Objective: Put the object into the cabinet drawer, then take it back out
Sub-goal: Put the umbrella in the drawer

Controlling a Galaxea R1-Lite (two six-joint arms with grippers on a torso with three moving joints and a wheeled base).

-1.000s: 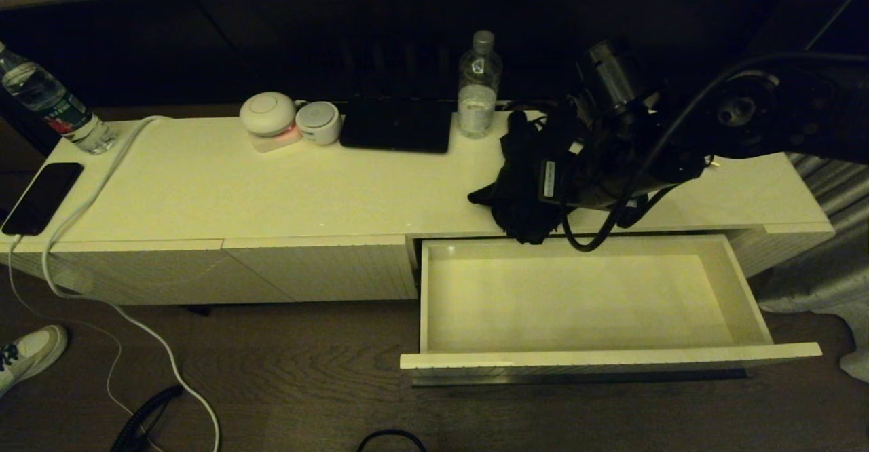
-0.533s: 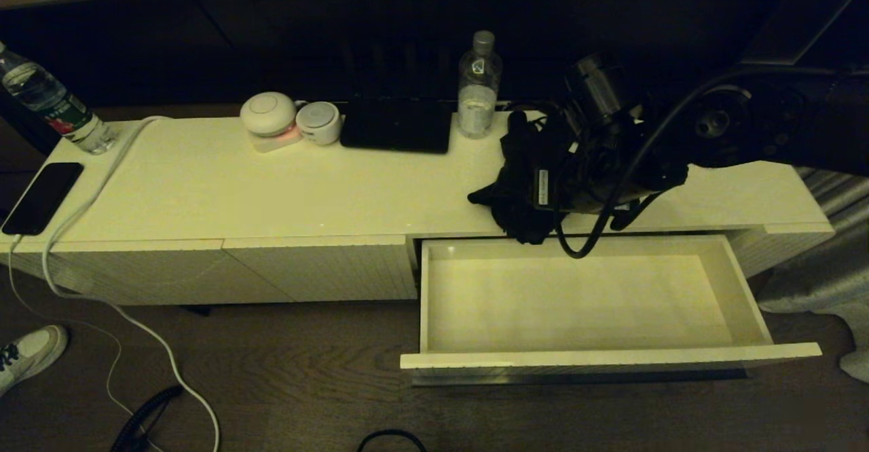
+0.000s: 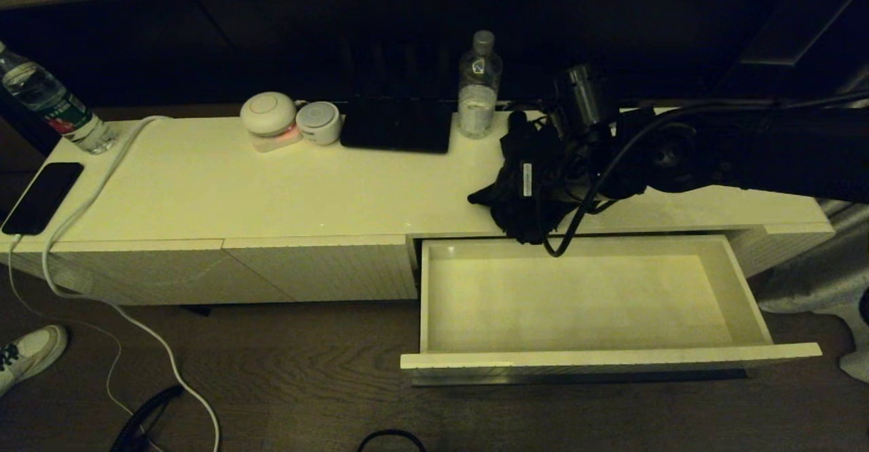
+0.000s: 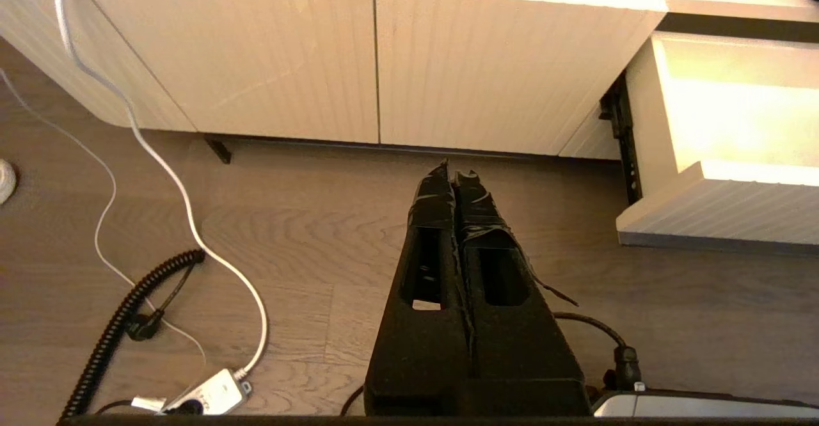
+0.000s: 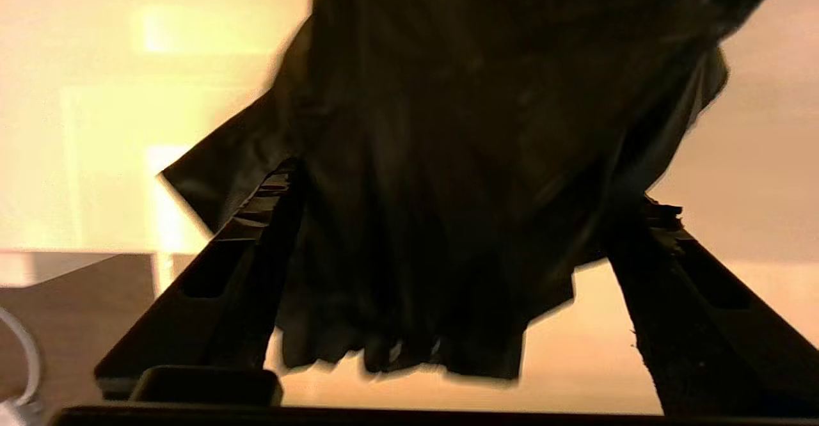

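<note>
Right wrist view: right hand [image 5: 457, 208] spread wide around the umbrella [image 5: 461, 157] on the surface [image 3: 271, 187]; drawer [image 3: 577, 360] pulled out.

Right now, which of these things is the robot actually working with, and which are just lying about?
In use:
- black umbrella on the cabinet top
- open drawer, nothing in it
- right gripper, fingers spread around the umbrella

Lying about:
- two water bottles
- phone
- white cable
- round white gadgets

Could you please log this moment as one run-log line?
right gripper: open, straddling umbrella | umbrella: on cabinet top | drawer: open, nothing inside | left gripper: shut, parked above floor
</note>
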